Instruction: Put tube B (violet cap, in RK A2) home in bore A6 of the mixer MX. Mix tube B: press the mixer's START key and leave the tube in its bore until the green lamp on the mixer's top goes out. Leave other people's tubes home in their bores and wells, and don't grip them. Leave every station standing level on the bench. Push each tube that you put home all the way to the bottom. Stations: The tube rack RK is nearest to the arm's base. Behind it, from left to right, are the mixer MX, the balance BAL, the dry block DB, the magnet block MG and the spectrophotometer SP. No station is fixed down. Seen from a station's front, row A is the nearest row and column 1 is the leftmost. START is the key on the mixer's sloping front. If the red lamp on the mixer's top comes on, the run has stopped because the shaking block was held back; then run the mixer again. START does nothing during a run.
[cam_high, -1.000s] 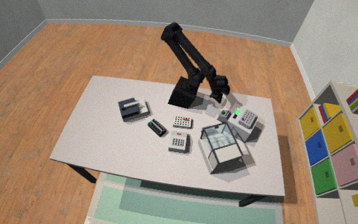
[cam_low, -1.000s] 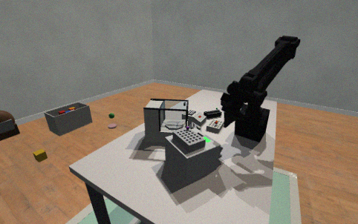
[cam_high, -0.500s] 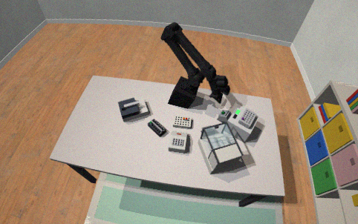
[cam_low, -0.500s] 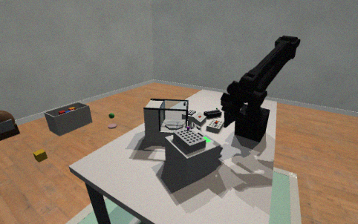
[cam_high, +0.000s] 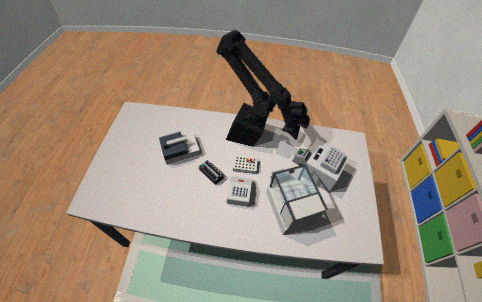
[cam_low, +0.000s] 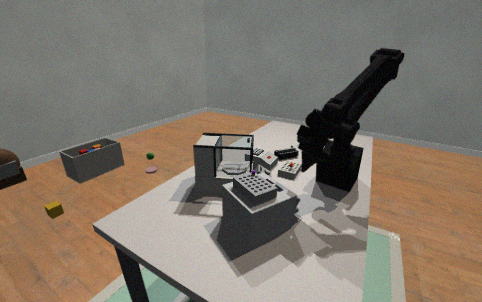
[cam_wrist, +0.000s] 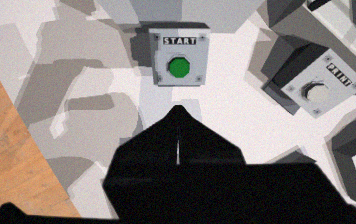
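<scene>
The mixer MX (cam_high: 330, 162) stands on the bench at the right, and it also shows in the exterior view (cam_low: 255, 202). Tube B's violet cap (cam_high: 327, 160) (cam_low: 253, 172) sits in the mixer's shaking block, at the block's edge. The two lamps (cam_high: 320, 150) on the mixer's top look dark; I see no green or red light. The green START key (cam_wrist: 179, 68) (cam_high: 300, 152) is on the sloping front. My gripper (cam_wrist: 178, 111) (cam_high: 296, 131) is shut and empty, hovering a little in front of and above the START key, not touching it.
The glass-walled balance BAL (cam_high: 299, 197) stands left of the mixer, and its PRINT key (cam_wrist: 315, 91) is near my fingers. The tube rack RK (cam_high: 246, 164), dry block (cam_high: 240, 191), magnet block (cam_high: 211, 171) and spectrophotometer (cam_high: 177, 146) stand further left.
</scene>
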